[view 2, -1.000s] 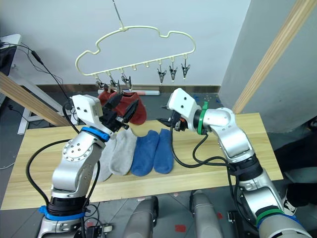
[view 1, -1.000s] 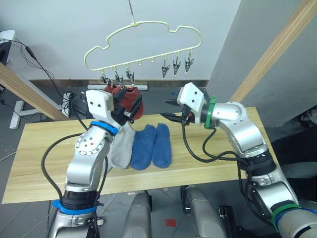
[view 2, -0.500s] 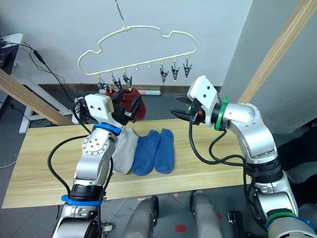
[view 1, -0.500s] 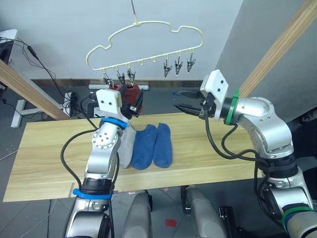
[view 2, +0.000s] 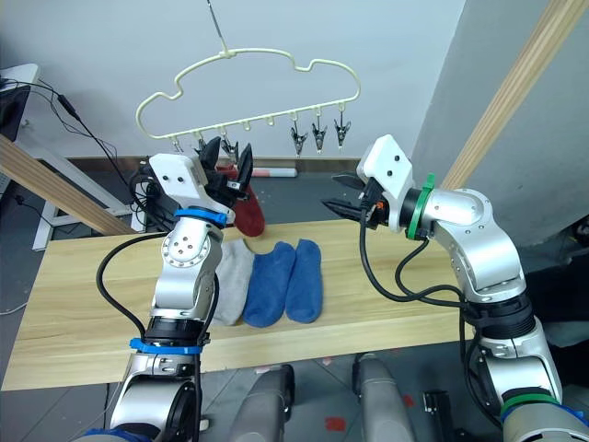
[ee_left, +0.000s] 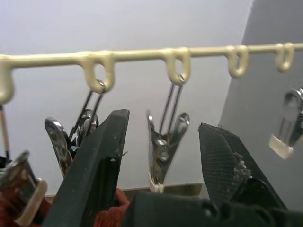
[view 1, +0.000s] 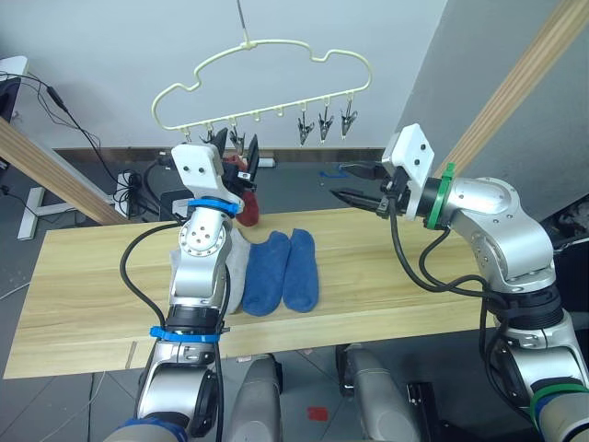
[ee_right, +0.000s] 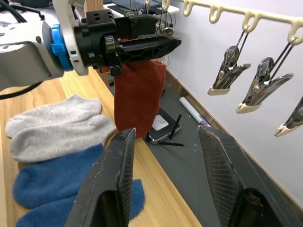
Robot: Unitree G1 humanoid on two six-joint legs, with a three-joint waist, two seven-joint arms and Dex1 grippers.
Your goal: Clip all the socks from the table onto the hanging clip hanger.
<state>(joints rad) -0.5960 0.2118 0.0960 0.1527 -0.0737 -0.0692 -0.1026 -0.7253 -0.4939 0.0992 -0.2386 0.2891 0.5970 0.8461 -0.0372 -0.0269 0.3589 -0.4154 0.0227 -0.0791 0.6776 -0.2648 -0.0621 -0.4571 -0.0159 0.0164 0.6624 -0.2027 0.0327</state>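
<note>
Clip hanger [view 1: 267, 78] hangs by its hook above the far edge of the surface [view 1: 83, 295]. Rust red sock [view 2: 248, 214] dangles from the clips at the hanger's left end, free of the surface. A second red sock cannot be told apart from it.

Left gripper [view 2: 230, 158] is raised to the row of clips, jaws released and straddling one bare clip [ee_left: 165, 151]; red fabric shows just beside the lower finger in the left wrist view. It grasps nothing.

Right gripper [view 1: 354, 182] hovers near the three clips at the hanger's right end, below them and apart, jaws released and empty.

On the surface: two light grey socks [ee_right: 59, 125] and two blue socks [view 1: 281, 272] lie side by side in a row, touching, partly behind the left arm.

Step in hand, as judged: the red sock looks clipped and the left gripper is at the point of closing on a bare clip. Four socks are not yet hung.

Next move likely calls for one gripper to come down on a sock and pinch it at the cuff, then lift it to a free clip, while the other squeezes that clip open. The hanger swings freely, so steadying it matters.
</note>
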